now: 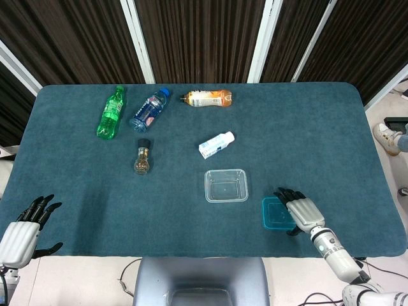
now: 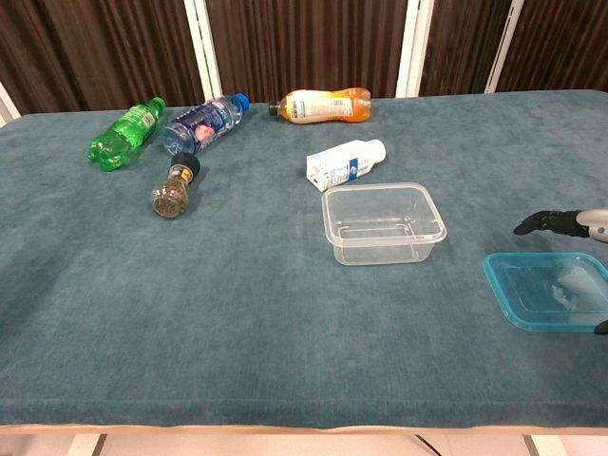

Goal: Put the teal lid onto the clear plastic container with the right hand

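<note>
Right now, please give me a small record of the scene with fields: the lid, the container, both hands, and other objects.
lid: teal lid lies flat on the table, near its front edge, not on the container
container: clear plastic container upright, empty, left of the lid, apart from it
right hand: right hand over the lid's right part, fingers spread; contact cannot be told
left hand: left hand at the front left corner, holds nothing, fingers apart
others: green bottle, blue bottle, orange bottle, small carton, small jar, all lying down
</note>
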Available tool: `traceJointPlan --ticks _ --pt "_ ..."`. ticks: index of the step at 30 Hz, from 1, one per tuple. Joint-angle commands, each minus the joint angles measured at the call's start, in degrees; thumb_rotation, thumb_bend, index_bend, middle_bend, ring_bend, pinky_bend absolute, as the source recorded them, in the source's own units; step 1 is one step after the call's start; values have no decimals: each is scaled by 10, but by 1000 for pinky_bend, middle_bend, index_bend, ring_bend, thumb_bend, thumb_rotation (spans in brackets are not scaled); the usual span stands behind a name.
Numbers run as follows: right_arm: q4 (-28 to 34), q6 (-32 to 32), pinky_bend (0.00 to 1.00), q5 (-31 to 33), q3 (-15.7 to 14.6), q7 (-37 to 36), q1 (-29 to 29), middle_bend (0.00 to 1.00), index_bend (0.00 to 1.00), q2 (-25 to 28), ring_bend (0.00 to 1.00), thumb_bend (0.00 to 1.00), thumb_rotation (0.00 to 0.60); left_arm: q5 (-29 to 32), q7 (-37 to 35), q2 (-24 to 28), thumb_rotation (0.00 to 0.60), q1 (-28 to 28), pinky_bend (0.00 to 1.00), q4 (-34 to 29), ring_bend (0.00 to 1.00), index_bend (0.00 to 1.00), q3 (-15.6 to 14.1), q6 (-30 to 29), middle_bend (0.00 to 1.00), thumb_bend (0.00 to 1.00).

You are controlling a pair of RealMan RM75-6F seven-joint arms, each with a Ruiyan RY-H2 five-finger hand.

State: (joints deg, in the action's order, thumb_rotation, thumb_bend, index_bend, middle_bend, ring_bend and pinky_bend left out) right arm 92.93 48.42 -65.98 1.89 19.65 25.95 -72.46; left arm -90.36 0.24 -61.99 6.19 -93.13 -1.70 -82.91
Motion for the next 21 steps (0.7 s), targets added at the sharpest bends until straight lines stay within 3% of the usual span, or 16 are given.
traceJointPlan --ticks 1,18,21 --pt "-1 0 232 6 -3 7 3 114 51 -2 83 182 600 0 -1 0 600 0 240 0 42 190 0 0 48 439" --pt "-17 -11 231 64 -16 46 31 114 52 -21 83 182 600 -1 1 1 600 0 239 -1 42 194 -1 3 48 438" --pt "-21 -10 265 69 -19 51 34 127 52 -25 123 182 600 -1 1 1 600 0 239 -1 42 193 -1 3 47 438"
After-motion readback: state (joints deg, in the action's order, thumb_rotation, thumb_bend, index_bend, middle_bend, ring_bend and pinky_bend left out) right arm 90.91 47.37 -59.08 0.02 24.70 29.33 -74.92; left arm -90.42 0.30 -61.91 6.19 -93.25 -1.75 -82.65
